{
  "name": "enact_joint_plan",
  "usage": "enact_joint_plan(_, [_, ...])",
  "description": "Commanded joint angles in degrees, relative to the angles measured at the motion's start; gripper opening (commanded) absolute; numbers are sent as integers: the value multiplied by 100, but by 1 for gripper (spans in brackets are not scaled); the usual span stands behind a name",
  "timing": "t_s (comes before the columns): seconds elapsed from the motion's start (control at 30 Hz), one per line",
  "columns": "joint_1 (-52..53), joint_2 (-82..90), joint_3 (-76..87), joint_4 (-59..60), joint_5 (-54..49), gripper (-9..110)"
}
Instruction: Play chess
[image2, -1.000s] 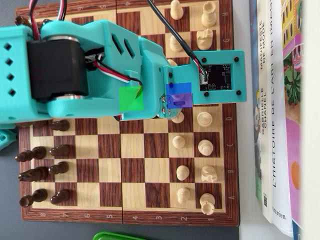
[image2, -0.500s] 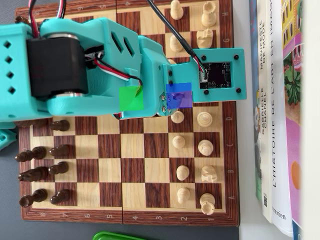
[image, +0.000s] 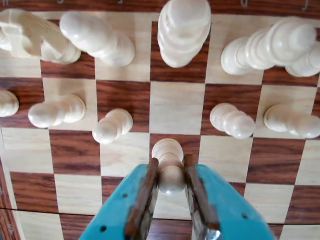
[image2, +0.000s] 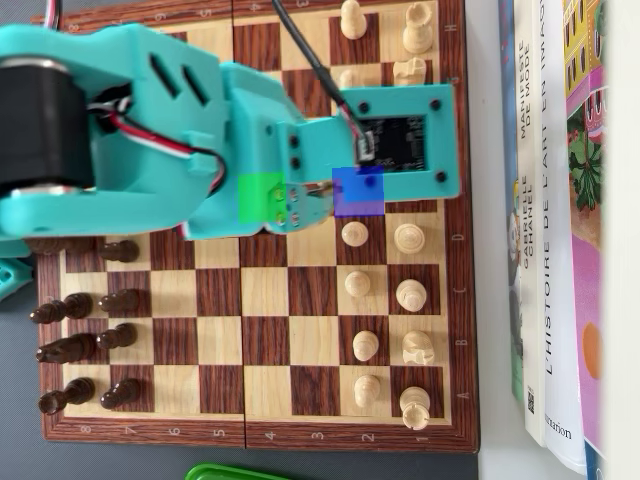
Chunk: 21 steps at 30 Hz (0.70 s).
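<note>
- chessboard of brown and pale wooden squares covered most of the overhead view, lying on a dark grey bench.
- teal arm stretched from the left edge across the upper half of the board in the overhead view, with a black motor, red, white and black wires, and a small camera board in a teal frame at its far end.
- books lay just beside the board's right edge.
- green object peeked in at the bottom edge, too little showing to tell what it was.
- white pieces stood in two columns near the board's right side; dark pieces lined its left side.
- pincer came in from the bottom of the wrist view, its two teal fingers with brown pads pinching a white pawn by the body, one pad on each side.
- that pawn stood over the meeting of a dark and a pale square, one row nearer the camera than the other white pawns.
</note>
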Motion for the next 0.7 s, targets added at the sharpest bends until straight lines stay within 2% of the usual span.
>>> enact_joint_plan(0.0, [-88, 554, 202, -35, -26, 9])
enact_joint_plan(0.67, [-123, 1626, 1670, -53, 26, 9])
